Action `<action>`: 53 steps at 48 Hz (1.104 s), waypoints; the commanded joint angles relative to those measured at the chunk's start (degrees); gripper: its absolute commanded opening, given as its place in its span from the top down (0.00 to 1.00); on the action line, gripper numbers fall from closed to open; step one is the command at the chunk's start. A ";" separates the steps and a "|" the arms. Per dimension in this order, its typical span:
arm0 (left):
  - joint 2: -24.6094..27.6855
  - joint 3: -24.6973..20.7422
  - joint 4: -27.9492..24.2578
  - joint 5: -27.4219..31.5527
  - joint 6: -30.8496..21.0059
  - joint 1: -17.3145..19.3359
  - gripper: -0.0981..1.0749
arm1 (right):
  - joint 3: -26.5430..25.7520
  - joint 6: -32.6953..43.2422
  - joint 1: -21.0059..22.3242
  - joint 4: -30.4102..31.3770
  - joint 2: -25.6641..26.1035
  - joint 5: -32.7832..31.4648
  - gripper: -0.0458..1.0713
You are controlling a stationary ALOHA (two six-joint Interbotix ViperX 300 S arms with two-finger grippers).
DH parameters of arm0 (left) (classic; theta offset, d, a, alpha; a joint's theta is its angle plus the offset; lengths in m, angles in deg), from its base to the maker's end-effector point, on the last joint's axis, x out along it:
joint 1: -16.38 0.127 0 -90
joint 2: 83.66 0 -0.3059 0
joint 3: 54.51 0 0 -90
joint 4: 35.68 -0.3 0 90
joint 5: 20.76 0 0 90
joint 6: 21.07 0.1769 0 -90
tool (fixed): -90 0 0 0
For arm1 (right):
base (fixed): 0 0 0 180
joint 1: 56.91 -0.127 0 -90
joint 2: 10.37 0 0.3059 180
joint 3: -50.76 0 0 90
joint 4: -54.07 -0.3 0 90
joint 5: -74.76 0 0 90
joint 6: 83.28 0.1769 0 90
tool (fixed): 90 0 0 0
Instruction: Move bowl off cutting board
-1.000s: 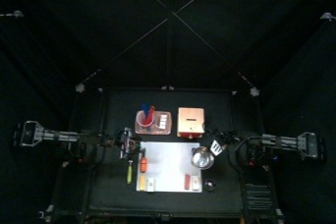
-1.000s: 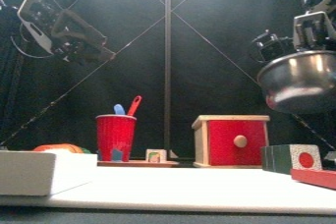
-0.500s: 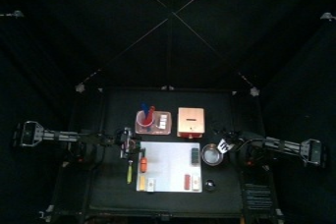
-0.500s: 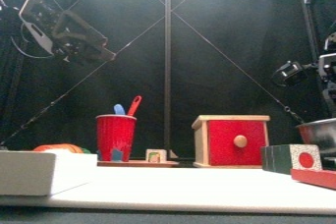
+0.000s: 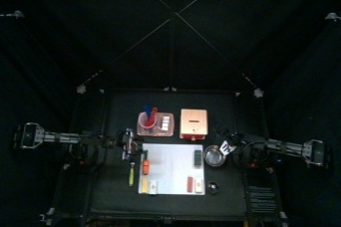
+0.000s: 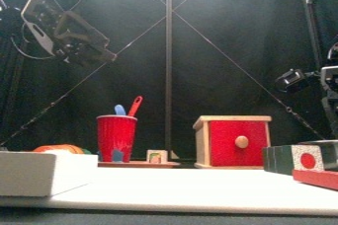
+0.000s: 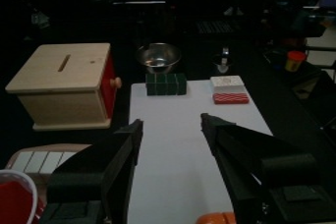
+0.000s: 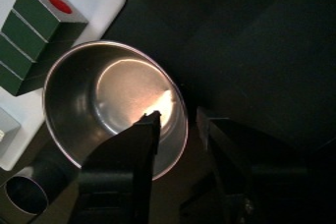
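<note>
Bowl (image 5: pixel 216 155) rests on the counter (image 5: pixel 234 113) at 3 o'clock of the cutting board (image 5: pixel 170 169). Right end effector (image 8: pixel 176 122) straddles its rim, jaws apart. Left end effector (image 7: pixel 168 135) hovers, jaws apart

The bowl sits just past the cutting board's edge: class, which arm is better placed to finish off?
Right. The right gripper hangs open over the bowl, beside the cutting board; the left gripper waits across the board.
</note>
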 commanded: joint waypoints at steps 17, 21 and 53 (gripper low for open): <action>-0.09 -1.14 0.18 -0.35 0.00 0.18 0.18 | -4.48 -0.09 0.09 2.64 2.11 -2.02 0.24; -0.09 -1.14 0.09 -0.35 0.09 0.26 0.18 | -6.06 -0.09 -0.18 4.04 3.08 -3.52 0.24; 0.00 -4.22 -0.18 -0.35 0.18 0.79 0.18 | -6.94 -0.18 -14.94 19.42 2.55 36.56 0.24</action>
